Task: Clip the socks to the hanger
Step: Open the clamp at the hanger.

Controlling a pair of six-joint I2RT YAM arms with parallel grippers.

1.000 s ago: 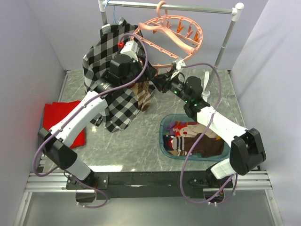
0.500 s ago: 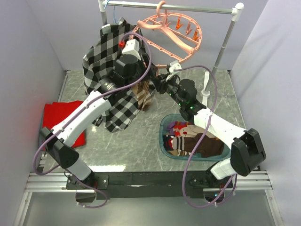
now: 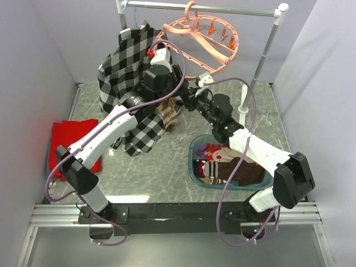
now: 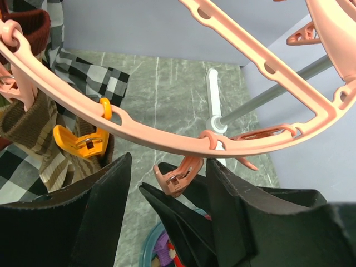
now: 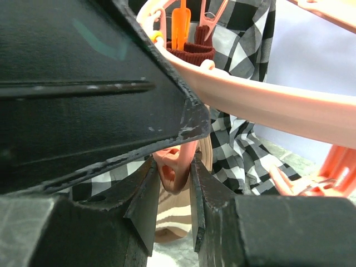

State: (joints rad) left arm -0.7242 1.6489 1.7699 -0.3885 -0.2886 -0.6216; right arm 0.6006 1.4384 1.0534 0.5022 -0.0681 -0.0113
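The grey marbled counter lies far below both grippers. The large round salmon-pink plastic laundry hanger hangs above them, its ring passing just over the fingertips of each. The loose knitted socks, striped in brown, maroon and cream, sit in a teal plastic tub well below and behind the right gripper, under its forearm. One brown-and-tan striped sock hangs from the ring, down and to the left of the left gripper.

The left gripper is just under the ring with its fingers apart and nothing held between them. They stand on either side of a small salmon-pink plastic clip that dangles from the ring. The right gripper is clamped on that same clip, one finger pressing each side of it.

The step in hand looks like squeezing this clip open so it can take a sock. No sock is at the clip's mouth, and I cannot tell from these views whether the mouth is actually spread.

To do it well:
- The right gripper's squeeze should fall on the clip's handle end, not on its mouth, or the clip will only close tighter.
- The hanger swings freely from its hook, so the right gripper should hold without pulling sideways.
- The left gripper could steady the ring, but its fingers are crowded close to the right gripper, so any closing must be slow to avoid a knock.
- A sock cuff should go deep into the mouth before the clip is let go.
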